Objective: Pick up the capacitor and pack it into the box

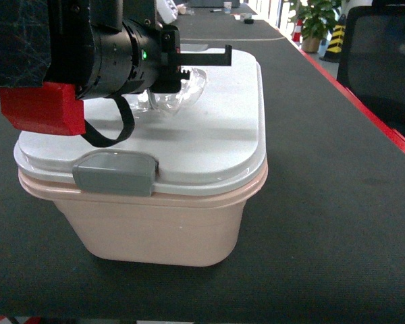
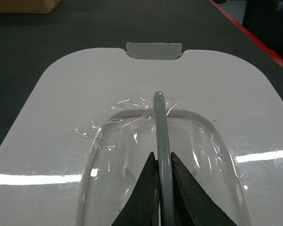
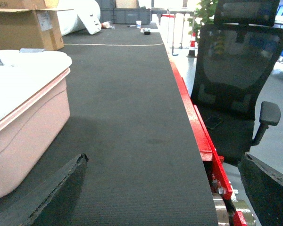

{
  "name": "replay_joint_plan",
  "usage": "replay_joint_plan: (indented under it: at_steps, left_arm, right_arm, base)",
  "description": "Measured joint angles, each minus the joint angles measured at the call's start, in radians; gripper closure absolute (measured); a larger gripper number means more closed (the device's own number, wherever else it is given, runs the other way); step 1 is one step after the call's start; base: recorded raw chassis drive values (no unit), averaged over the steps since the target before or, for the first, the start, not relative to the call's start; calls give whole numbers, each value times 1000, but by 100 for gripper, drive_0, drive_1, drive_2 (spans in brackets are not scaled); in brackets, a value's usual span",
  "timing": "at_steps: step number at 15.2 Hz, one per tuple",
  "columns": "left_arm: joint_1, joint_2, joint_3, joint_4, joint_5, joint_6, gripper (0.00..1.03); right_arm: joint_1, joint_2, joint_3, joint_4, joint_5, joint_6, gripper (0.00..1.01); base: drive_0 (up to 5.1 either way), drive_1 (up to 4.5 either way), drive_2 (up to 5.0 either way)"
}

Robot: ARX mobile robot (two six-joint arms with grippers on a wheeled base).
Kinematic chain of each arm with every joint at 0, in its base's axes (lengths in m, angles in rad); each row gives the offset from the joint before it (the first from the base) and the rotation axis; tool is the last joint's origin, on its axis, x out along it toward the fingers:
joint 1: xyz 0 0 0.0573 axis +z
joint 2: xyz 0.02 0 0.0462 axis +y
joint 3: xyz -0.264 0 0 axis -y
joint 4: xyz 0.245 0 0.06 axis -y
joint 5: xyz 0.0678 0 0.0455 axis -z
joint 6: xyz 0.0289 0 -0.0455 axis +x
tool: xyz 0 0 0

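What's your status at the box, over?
Left gripper shut on the grey handle atop the white lid. Right gripper open, holding nothing, beside the box. Lid on, front latch down. No capacitor in view.

No readable text, brand, number or sign is showing in any view. A label is sitting on the cardboard carton (image 3: 26,28), but its print is too small to read.

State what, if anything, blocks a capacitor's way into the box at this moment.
The white lid sits shut on the box, covering its opening. The left gripper has its fingers closed on the grey handle. No capacitor is in view.
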Motion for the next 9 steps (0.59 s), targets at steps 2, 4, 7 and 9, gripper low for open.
replay_joint_plan:
  at_steps: [2, 4, 7, 9]
  left_arm:
    - [-8, 2, 3, -26, -3, 0, 101]
    - [-12, 3, 5, -41, -14, -1, 101]
    - [-11, 20, 7, -29, -45, -2, 101]
    - [-12, 21, 6, -21, -59, -11, 101]
  right_arm:
    - [0, 0, 0, 0, 0, 0, 3]
    - [0, 0, 0, 0, 0, 0, 3]
    - [0, 0, 0, 0, 0, 0, 3]
    - [0, 0, 0, 0, 0, 0, 3]
  base:
    - [0, 0, 0]
    - [0, 0, 0]
    - [0, 0, 0]
    - [0, 0, 0]
